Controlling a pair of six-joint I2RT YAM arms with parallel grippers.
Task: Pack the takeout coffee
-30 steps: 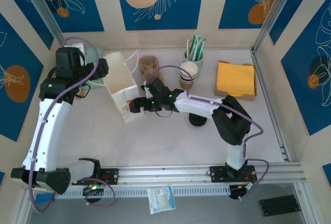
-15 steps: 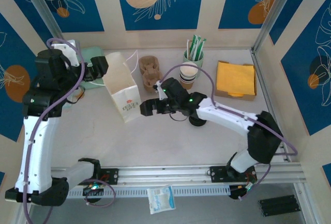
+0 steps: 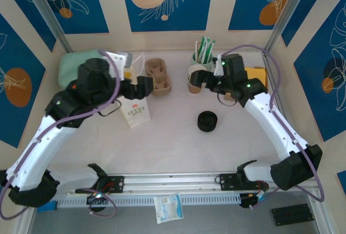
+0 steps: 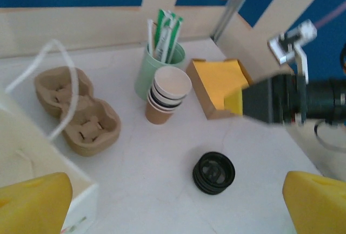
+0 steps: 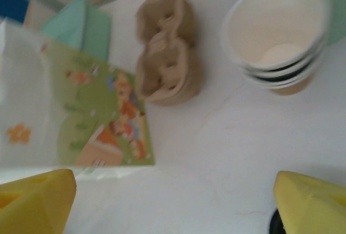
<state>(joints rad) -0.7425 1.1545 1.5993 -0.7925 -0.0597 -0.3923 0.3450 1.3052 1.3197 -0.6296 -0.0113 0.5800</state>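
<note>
Hovering wide-jawed, empty: left gripper (image 4: 175,201), right gripper (image 5: 173,193) near cup stack (image 5: 278,34); takeout coffee likely light, crushable, so pinch mid-wall gently.

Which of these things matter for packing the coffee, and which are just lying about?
Job, as far as I can judge:
- bag, likely where the coffee goes
- carrier, possibly

Lying about:
- cup stack
- loose lids
- straw cup
- napkins
- green cloth
</note>
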